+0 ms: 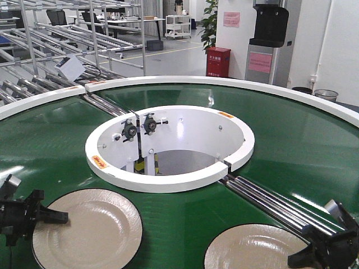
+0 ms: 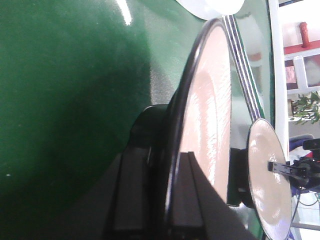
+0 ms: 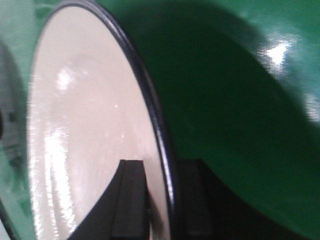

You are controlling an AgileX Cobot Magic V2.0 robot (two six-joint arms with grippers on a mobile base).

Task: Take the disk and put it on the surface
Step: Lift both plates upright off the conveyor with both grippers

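- Left gripper [image 1: 59,216] — fingers [image 2: 185,200] straddle the near rim of left plate [image 1: 87,227], held tilted above green belt [image 1: 50,145].
- Right gripper [image 1: 303,259] astride right plate [image 1: 252,246] rim — grip unclear.

Cream, black-rimmed disk [image 1: 87,227]; green belt [image 1: 291,140]

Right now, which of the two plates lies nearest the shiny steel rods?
The front-right plate, at the right hand: its rim nearly reaches the rods. The left plate is held up over the open green belt.
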